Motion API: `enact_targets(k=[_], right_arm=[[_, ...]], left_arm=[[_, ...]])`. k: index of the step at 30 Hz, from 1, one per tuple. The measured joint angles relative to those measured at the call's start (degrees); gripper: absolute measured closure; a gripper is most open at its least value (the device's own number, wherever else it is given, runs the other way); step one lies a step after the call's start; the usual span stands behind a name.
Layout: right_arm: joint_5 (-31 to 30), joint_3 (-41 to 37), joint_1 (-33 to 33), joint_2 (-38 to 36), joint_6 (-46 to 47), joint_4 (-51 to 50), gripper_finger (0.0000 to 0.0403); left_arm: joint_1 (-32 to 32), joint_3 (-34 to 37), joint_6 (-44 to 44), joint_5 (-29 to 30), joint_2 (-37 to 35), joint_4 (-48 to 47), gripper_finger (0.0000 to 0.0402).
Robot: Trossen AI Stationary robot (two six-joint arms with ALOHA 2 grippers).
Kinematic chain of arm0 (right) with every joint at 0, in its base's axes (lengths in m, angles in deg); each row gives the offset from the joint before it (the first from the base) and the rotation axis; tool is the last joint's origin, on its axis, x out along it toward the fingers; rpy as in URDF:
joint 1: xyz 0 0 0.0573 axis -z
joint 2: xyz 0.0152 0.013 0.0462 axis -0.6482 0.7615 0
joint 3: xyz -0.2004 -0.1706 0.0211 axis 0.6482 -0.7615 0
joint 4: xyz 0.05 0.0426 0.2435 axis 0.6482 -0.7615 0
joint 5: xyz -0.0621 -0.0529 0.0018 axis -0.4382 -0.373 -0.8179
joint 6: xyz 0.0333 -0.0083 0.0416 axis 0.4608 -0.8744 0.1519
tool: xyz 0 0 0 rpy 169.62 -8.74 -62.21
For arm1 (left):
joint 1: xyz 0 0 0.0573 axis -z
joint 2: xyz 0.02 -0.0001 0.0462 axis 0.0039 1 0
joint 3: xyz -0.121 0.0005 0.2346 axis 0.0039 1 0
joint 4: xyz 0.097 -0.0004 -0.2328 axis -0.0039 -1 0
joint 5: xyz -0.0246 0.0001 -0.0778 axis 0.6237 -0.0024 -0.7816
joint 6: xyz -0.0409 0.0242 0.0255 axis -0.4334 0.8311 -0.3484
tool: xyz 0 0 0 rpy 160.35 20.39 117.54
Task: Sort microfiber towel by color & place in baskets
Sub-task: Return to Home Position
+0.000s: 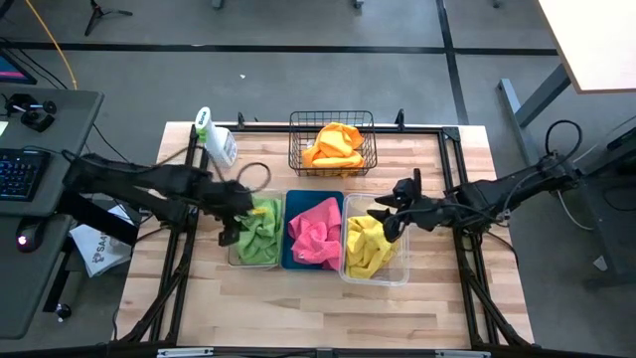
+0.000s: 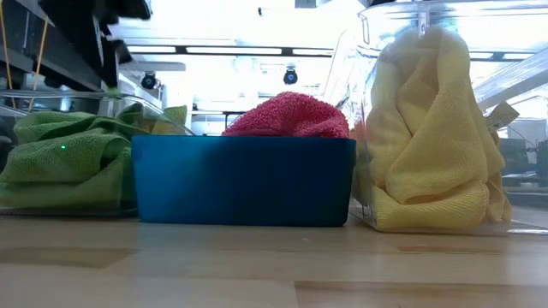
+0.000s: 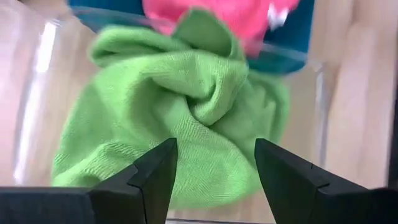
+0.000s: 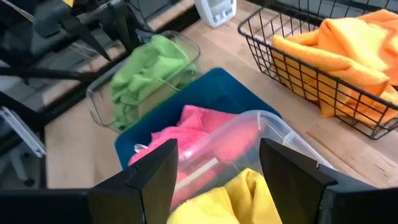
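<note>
Green towels (image 3: 186,106) lie under the released left pincer (image 3: 214,147), its parted jaws plain only in the wrist view.

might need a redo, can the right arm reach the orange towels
Probably yes: the right gripper hovers open by the yellow towels; the orange towels lie uncovered in the wire basket.
</note>
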Motion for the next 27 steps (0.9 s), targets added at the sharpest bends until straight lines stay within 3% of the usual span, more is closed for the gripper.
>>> enact_targets(k=[6,9,12,20,27], right_arm=[[-4.2,0.0,0.0,-3.7,0.0,0.6,0.0183],[-7.3,0.0,0.5,-4.5,0.0,0.6,0.0183],[-7.3,0.0,2.3,-4.7,0.3,0.6,0.0183],[-3.5,0.0,9.2,-4.7,1.9,1.6,0.0183],[3.4,0.0,11.7,-4.7,1.5,1.6,0.0207]], left_arm=[[0.0,0.0,-3.3,8.7,-11.5,3.6,0.0197],[-0.3,0.4,1.4,13.6,-17.1,10.1,0.0207],[-1.7,3.9,5.9,14.7,-23.0,19.8,0.0239],[-5.9,25.0,6.4,12.8,-39.8,43.2,0.0389],[-6.5,45.6,-1.4,11.7,-52.2,68.4,0.0398]])
